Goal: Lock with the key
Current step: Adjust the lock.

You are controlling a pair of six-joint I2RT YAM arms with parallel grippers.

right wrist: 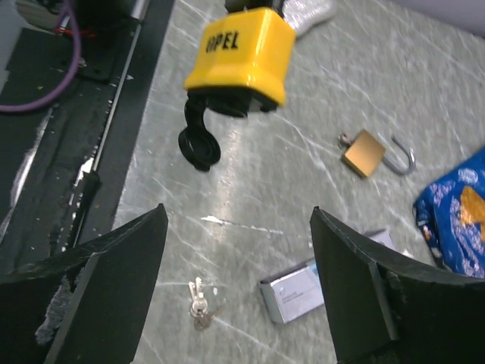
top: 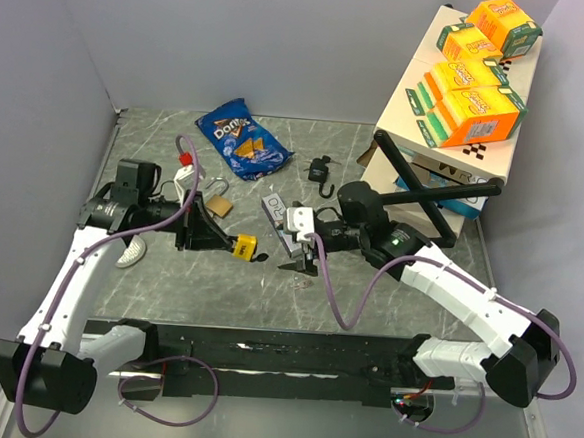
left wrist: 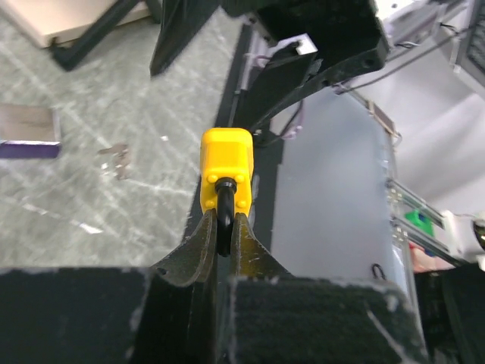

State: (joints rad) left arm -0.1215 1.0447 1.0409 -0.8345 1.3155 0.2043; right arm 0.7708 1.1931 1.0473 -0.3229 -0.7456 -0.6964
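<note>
Left pincer (left wrist: 223, 221) clamped on shackle of yellow plastic-cased padlock (right wrist: 239, 57). Right pincer (right wrist: 239, 216) spread wide. Small silver key bunch (right wrist: 198, 303) lies on tabletop (right wrist: 341, 76) beneath gap between its fingers. Right arm nearer.

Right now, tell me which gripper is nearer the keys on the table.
Right. The right gripper hangs open above the keys; the left gripper is off to their side, shut on the yellow padlock.
</note>
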